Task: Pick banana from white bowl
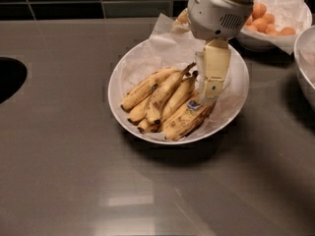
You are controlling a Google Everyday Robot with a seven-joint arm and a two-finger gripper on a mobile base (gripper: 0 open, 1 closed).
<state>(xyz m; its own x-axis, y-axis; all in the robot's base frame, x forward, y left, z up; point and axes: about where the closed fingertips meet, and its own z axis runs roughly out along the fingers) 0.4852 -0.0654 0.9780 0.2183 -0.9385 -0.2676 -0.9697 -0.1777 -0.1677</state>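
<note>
Tool [209, 95] (how far open, I cannot tell) hangs low over the right half of the white bowl [112, 98], its end by the stickered banana [183, 122] in the bunch [157, 95] lying there, bowl resting on grey surface [64, 171].

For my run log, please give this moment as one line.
stage: pre-grasp | tool: low over image-right part of white bowl, at bananas | contact: cannot tell | bananas: lying in bowl | behind: small bowl of orange fruits
</note>
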